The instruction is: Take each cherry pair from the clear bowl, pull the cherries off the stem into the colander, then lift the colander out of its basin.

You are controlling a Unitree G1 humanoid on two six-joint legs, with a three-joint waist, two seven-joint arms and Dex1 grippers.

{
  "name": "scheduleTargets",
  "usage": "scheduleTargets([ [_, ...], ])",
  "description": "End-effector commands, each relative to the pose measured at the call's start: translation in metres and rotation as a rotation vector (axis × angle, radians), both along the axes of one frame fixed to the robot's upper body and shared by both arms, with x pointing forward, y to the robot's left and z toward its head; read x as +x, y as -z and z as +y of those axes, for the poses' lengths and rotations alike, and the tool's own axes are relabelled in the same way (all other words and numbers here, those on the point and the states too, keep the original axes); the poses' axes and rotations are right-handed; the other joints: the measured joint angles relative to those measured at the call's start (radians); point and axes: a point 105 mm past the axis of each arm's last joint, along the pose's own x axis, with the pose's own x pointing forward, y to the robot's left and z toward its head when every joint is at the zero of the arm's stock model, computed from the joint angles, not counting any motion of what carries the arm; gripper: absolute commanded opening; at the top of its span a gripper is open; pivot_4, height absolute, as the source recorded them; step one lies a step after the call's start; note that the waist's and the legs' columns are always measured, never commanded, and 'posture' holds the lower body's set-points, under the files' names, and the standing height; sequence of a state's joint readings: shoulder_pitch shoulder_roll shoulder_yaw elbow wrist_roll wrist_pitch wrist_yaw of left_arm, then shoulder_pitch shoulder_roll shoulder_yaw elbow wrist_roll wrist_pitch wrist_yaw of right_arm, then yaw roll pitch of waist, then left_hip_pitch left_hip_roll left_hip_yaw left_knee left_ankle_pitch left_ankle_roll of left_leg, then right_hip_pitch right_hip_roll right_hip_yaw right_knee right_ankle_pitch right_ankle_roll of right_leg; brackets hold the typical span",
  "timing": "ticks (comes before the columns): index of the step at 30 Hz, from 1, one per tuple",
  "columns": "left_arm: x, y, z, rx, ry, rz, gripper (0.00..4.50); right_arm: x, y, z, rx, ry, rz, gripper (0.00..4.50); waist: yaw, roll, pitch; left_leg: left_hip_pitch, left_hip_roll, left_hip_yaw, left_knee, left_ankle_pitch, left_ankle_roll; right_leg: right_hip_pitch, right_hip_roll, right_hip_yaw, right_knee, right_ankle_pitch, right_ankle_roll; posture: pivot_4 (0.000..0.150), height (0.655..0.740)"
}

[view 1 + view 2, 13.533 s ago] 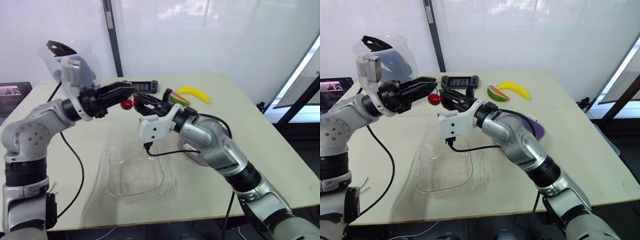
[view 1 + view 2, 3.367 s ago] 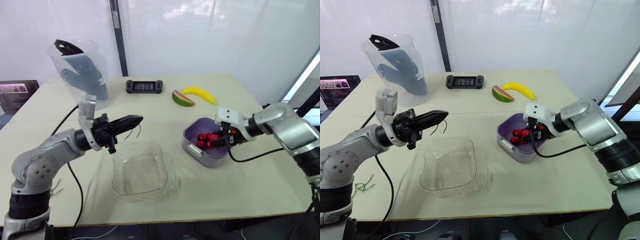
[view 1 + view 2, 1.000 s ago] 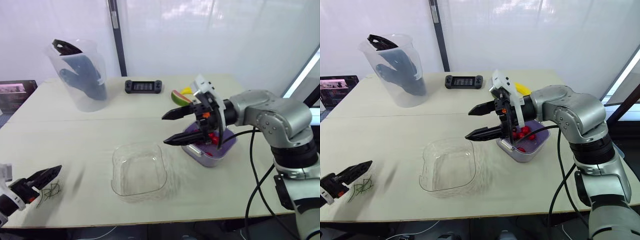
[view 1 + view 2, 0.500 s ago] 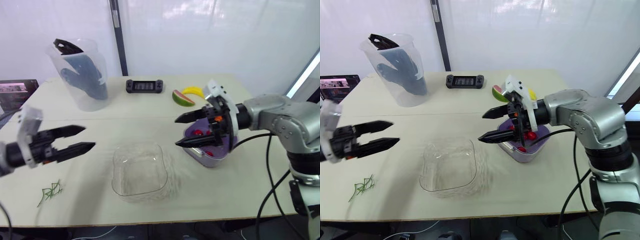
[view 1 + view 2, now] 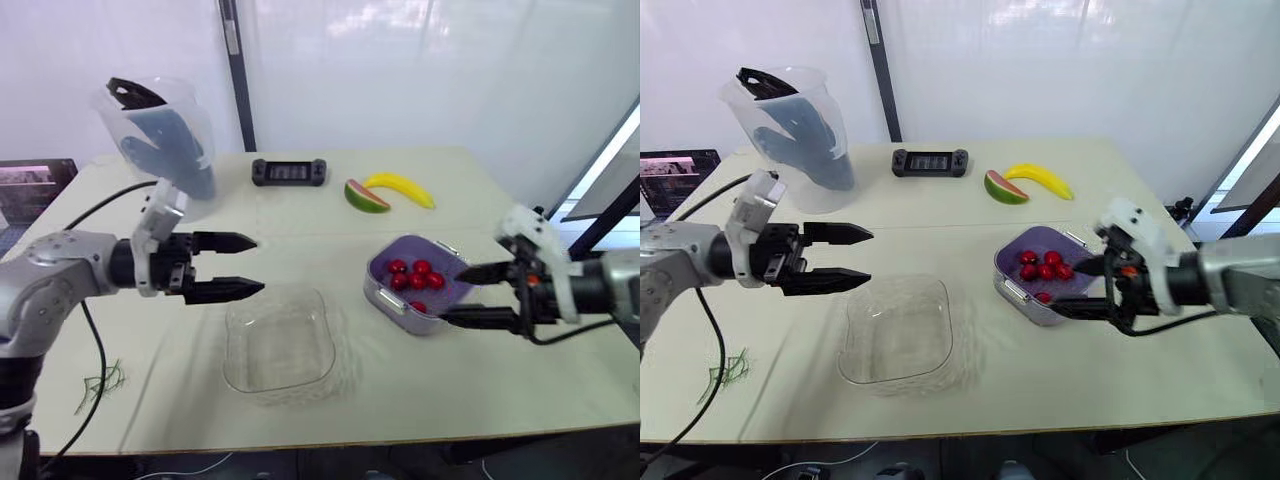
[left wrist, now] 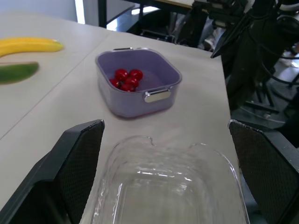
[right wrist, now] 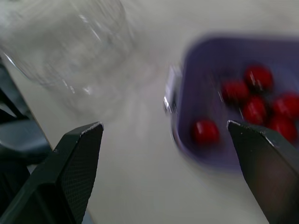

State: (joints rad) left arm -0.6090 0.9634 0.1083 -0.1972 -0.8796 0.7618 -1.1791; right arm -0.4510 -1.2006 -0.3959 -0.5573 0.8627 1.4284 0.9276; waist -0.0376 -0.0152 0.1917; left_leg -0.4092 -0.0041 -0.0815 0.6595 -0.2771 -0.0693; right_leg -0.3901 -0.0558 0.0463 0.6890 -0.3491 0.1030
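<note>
The clear bowl [image 5: 278, 350] is sitting near the middle of the tabletop [image 5: 400, 395], toward its 6 o'clock edge. At the bowl's 3 o'clock the purple colander [image 6: 133, 102] is resting with several red cherries [image 5: 416, 275] lying loose inside.

The left hand [image 5: 258, 264] is hovering above the tabletop at the bowl's 10 o'clock. Its two black fingers are spread wide, pointing toward 3 o'clock and gripping nothing.

The right hand [image 5: 452, 295] is reaching in from 3 o'clock. It is also spread wide and carrying nothing, with one fingertip over the colander's 3 o'clock rim and the other beside its 5 o'clock corner. Whether either fingertip is touching the colander cannot be told.

A small heap of green stems [image 5: 103, 381] is lying at the bowl's 9 o'clock, well apart from it. Along the 12 o'clock side a clear jug [image 5: 160, 140] is holding a dark glove [image 5: 175, 145]. A black game controller [image 5: 288, 172], a watermelon slice [image 5: 363, 197] and a banana [image 5: 400, 188] are lying there too.
</note>
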Motion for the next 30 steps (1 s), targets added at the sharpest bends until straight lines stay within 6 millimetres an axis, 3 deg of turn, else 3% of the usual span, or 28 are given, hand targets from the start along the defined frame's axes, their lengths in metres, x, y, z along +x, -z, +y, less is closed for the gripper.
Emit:
scheduleTargets([
  [1, 0.002, -0.005, -0.002, 0.011, 0.037, -0.047, 4.46, -0.014, -0.01, -0.012, -0.041, 0.057, -0.046, 4.5, -0.003, 0.0, 0.0, 0.0, 0.0, 0.0, 0.0, 0.0, 0.0, 0.001, 0.0, 0.0, 0.0, 0.0, 0.0, 0.15, 0.74],
  [8, 0.006, -0.002, 0.001, 0.007, 0.052, -0.059, 4.46, -0.024, -0.001, -0.03, -0.102, 0.142, -0.046, 4.5, -0.003, 0.0, 0.0, 0.0, 0.0, 0.0, 0.002, 0.0, 0.0, 0.001, 0.0, 0.0, 0.0, 0.0, 0.0, 0.15, 0.74],
  [15, 0.005, 0.013, 0.02, 0.03, -0.046, -0.058, 4.46, 0.01, -0.006, -0.001, -0.161, 0.043, -0.226, 4.5, -0.008, 0.001, 0.0, 0.001, 0.002, 0.0, 0.001, 0.0, 0.0, 0.001, 0.0, 0.002, 0.0, 0.0, 0.0, 0.15, 0.74],
  [22, -0.006, 0.031, 0.042, -0.007, -0.205, -0.03, 4.46, 0.041, 0.003, 0.041, -0.124, 0.002, -0.06, 4.5, -0.006, 0.001, 0.0, 0.0, 0.004, -0.001, 0.002, 0.0, 0.0, 0.0, -0.002, 0.002, 0.0, 0.0, 0.0, 0.15, 0.74],
  [27, -0.016, 0.045, 0.048, -0.007, -0.277, -0.008, 4.46, 0.071, 0.02, 0.047, -0.284, 0.083, -0.07, 4.5, 0.003, 0.001, 0.0, -0.001, 0.002, -0.001, 0.002, 0.0, 0.0, -0.001, -0.005, 0.001, 0.0, 0.0, 0.0, 0.15, 0.74],
  [30, -0.022, 0.048, 0.049, -0.001, -0.301, 0.007, 4.46, 0.079, 0.025, 0.053, -0.313, 0.087, -0.061, 4.5, 0.001, 0.001, 0.0, -0.001, 0.001, -0.001, 0.003, 0.0, 0.0, -0.001, -0.006, 0.001, 0.0, 0.001, 0.001, 0.15, 0.74],
])
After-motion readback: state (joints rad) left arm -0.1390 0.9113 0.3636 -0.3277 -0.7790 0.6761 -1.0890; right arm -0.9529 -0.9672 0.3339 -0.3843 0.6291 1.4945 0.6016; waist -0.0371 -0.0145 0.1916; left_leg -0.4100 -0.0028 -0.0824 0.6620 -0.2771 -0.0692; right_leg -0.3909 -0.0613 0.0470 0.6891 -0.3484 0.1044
